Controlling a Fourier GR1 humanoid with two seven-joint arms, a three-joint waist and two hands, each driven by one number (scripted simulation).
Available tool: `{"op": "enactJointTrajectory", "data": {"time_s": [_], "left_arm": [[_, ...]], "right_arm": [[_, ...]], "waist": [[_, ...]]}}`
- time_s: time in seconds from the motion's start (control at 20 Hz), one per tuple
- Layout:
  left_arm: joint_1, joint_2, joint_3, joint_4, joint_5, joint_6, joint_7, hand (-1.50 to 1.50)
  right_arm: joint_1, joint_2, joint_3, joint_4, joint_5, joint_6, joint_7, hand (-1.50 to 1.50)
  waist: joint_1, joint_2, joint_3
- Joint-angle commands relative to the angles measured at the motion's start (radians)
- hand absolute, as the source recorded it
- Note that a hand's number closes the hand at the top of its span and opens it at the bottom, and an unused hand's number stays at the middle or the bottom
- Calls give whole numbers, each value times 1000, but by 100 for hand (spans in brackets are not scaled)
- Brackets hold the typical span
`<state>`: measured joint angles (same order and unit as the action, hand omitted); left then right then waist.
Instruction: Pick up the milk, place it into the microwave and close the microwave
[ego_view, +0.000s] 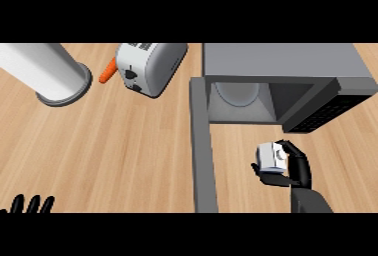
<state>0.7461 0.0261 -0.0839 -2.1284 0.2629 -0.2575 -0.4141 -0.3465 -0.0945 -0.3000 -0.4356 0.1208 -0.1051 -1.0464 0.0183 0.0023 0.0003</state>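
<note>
Both hands show in my head view. My right hand (286, 170) has its fingers and thumb wrapped round the milk carton (272, 157), holding it above the wooden counter (111, 150) just in front of the microwave (295, 65). I see the microwave door (202, 150) swung wide open, its cavity facing the carton. My left hand (29, 205) rests at the lower left edge, fingers straight and up. A toaster (151, 67), a carrot (108, 72) and a white cylinder (44, 70) sit at the back left.
</note>
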Motion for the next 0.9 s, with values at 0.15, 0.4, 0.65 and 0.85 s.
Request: {"op": "enactJointTrajectory", "data": {"time_s": [0.15, 0.4, 0.65, 0.85], "left_arm": [[-74, 16, 47, 71, 21, -14, -8, -150], [-20, -11, -6, 6, -10, 1, 6, -150], [14, 30, 61, 2, 66, -50, -29, -150], [-8, -15, 9, 37, -8, -18, -35, -150]], "right_arm": [[-143, 23, -78, 89, -40, -121, -80, 150], [-164, 10, -86, 105, -60, -31, -117, 150], [-150, 40, -64, 37, -65, -54, -95, 150], [-129, 65, -8, -107, -59, -64, 12, 150]], "waist": [[5, 6, 2], [2, 3, 2], [-5, -2, 0], [-18, -6, -1]]}}
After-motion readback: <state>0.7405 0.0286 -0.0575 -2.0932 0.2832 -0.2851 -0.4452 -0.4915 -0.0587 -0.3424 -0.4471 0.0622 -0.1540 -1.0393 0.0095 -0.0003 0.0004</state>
